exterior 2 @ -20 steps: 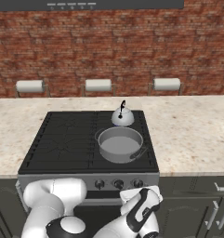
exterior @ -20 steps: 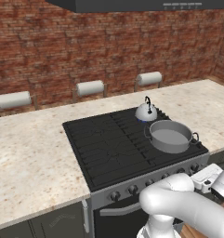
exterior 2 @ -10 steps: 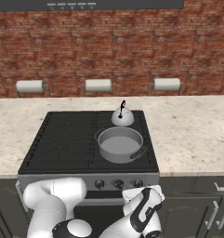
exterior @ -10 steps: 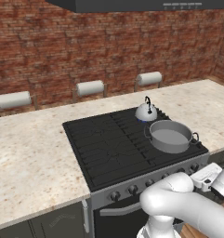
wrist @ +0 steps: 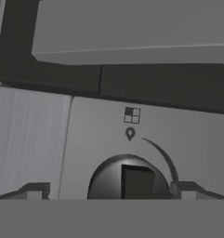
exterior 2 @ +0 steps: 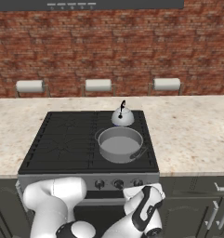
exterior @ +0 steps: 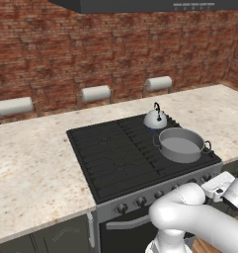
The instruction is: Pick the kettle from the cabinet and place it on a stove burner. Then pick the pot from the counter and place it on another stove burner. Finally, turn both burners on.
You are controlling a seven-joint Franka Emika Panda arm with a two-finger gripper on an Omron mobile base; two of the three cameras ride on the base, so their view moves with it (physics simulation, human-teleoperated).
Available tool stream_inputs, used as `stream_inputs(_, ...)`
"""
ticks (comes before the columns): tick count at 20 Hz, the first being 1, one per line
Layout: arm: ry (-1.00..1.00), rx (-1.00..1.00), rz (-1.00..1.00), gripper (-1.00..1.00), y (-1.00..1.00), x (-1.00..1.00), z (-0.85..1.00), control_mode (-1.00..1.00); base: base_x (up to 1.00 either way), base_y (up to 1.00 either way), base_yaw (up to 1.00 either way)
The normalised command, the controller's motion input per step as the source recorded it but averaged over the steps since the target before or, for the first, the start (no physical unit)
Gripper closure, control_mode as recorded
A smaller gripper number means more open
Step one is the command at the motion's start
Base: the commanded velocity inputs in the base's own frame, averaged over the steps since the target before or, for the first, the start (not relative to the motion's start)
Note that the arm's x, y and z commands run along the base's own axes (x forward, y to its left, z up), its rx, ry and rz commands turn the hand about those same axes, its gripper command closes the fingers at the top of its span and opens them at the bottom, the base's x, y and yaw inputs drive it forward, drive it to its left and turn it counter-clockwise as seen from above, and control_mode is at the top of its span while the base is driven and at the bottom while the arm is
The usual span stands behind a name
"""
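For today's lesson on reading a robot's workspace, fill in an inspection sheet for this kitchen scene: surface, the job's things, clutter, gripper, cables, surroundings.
Surface: beige speckled counter on both sides of the black cooktop.
Job's things: kettle on a rear burner; pot on the burner in front of it, upright, no lid.
Clutter: nothing seen on the counter.
Gripper: gripper open, its fingers on either side of a stove knob, low at the range front.
Cables: nothing seen.
Surroundings: brick wall, three stools with padded backs behind the counter, hood above.

The kettle [exterior 2: 122, 116] sits just behind the pot [exterior 2: 120, 144] on the cooktop [exterior 2: 67, 142].
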Motion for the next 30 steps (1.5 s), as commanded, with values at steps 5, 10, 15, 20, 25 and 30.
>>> stream_inputs(5,0.0,0.0,0.0,1.0,0.0,0.15,0.0,-1.0,0.0,0.0,0.0)
stream_inputs(10,0.0,0.0,0.0,1.0,0.0,0.03,0.0,-1.0,0.0,0.0,0.0)
stream_inputs(15,0.0,-0.02,0.01,1.0,0.0,0.0,0.0,-1.0,0.0,0.0,0.0)
stream_inputs(20,-0.04,-0.27,0.0,1.0,0.0,0.0,0.0,-1.0,0.0,0.0,0.0)
stream_inputs(25,-0.05,-0.33,0.0,1.0,0.0,0.0,0.0,-1.0,0.0,0.0,0.0)
stream_inputs(30,-0.04,-0.33,0.0,1.0,0.0,0.0,0.0,-1.0,0.0,0.0,0.0)
